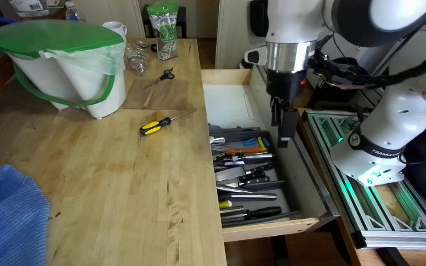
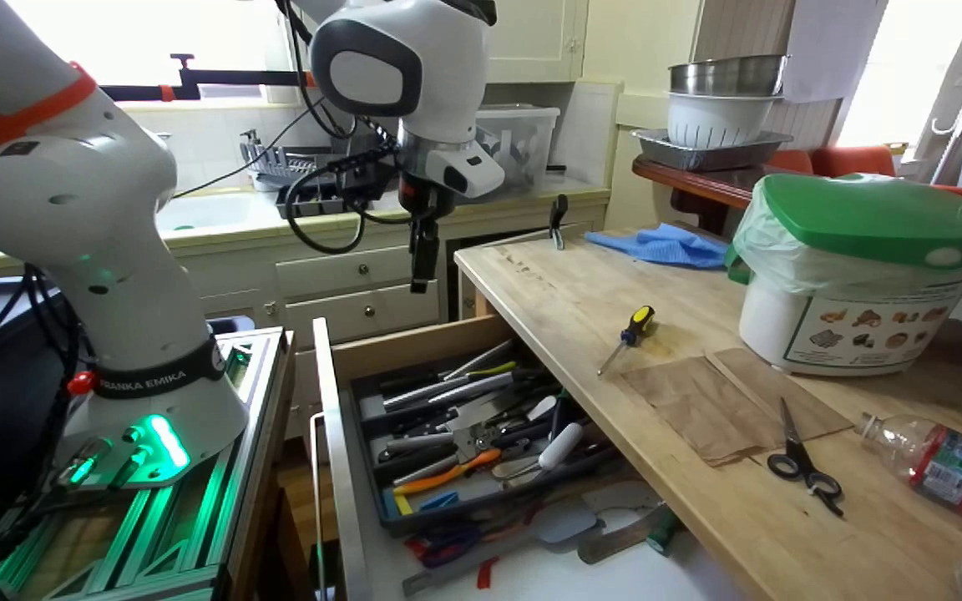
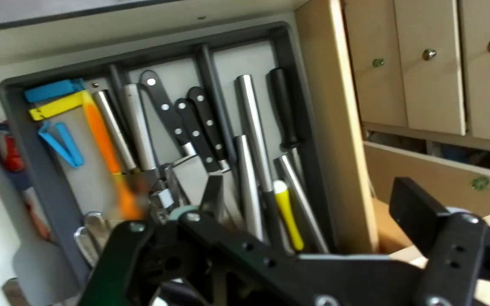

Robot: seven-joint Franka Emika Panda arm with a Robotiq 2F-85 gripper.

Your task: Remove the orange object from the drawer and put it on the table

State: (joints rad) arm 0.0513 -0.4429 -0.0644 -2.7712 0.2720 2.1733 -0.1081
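Drawer (image 1: 272, 228) open, pincer (image 3: 309, 187) spread and gripping nothing, orange utensil (image 3: 101, 135) lying in the tray (image 3: 44, 170); grasp, lift and set-down on the worktop (image 1: 124, 192) all judged outstanding.

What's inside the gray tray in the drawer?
The tray holds the orange object, blue clips, a yellow clip, knives and other utensils. In the wrist view, the gripper blocks part; anything beneath these is covered.
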